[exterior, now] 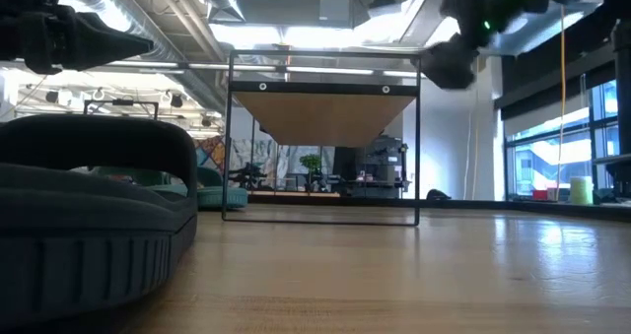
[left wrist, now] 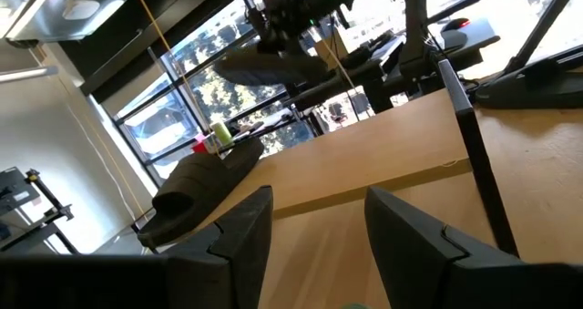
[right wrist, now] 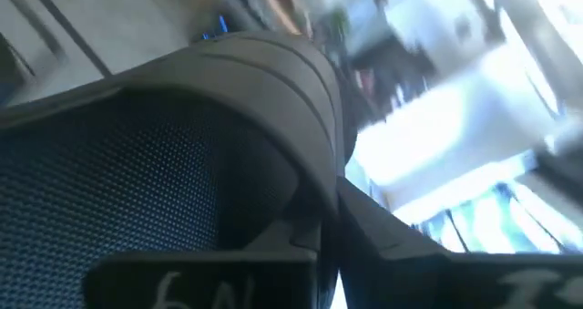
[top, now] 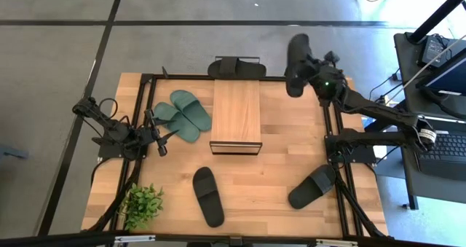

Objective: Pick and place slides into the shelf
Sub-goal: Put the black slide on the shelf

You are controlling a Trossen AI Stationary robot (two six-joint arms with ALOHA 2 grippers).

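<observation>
Right hand: my right hand [top: 304, 71] is clamped on a black slide [top: 296, 63], carried in the air off the bench's far right corner, at about two o'clock from the shelf [top: 236, 114]. In the right wrist view the slide's ribbed strap [right wrist: 273, 81] and textured footbed fill the frame just past my fingers.
Left hand: my left hand [top: 162, 139] waits raised at the bench's left edge, fingers [left wrist: 241, 245] spread and holding nothing, at about nine o'clock from the shelf.
Step in hand: I judge this the carry leg, slide lifted, not yet placed.
Next move: I would swing toward the shelf, level the slide and set it down in free space before letting go.
Shelf: wooden plank top bare but for one black slide at the far end in the high view; the low view shows no slide under it that I can make out.
On the shelf: one black slide [top: 237, 67] lies at its far end, on the plank.
Green pair: two dark green slides [top: 183, 114] lie just beside the shelf at nine o'clock.
Loose black slides: one [top: 208, 196] at six o'clock, one [top: 313, 186] at four o'clock near the bench's right edge.
Bench: a potted plant [top: 140, 203] stands at the near left corner.
</observation>
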